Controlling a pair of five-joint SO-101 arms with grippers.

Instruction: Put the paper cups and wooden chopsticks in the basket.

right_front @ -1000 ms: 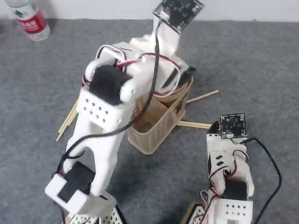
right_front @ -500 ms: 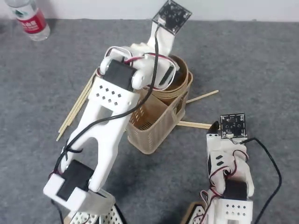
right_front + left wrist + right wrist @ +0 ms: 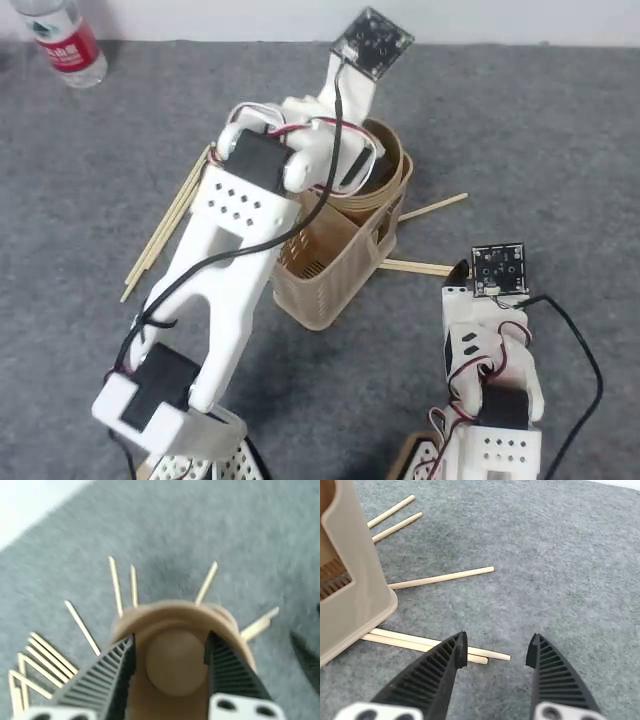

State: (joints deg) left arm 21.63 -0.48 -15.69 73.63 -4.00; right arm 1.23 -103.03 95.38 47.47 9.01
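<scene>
- Far left corner: clear plastic bottle with a red label (image 3: 62,40), upright on the grey felt table cover (image 3: 560,130).
- Left of centre: bundle of pale wooden chopsticks (image 3: 165,232) flat on the felt, its far end running under the white left arm (image 3: 225,260).
- Centre: beige slotted plastic basket (image 3: 335,285), with a stack of brown paper cups (image 3: 388,172) standing in its far end.
- Left gripper (image 3: 170,655) directly above the cups. Jaws spread, one either side of the top cup's mouth; contact cannot be told.
- Just right of the basket: two more chopsticks, one (image 3: 434,207) angled away from the rim, one (image 3: 415,266) lying against the basket's foot.
- Right: right gripper (image 3: 498,640) low over the felt. Jaws spread above the tips of a chopstick pair (image 3: 435,644) that runs under the basket's corner.
</scene>
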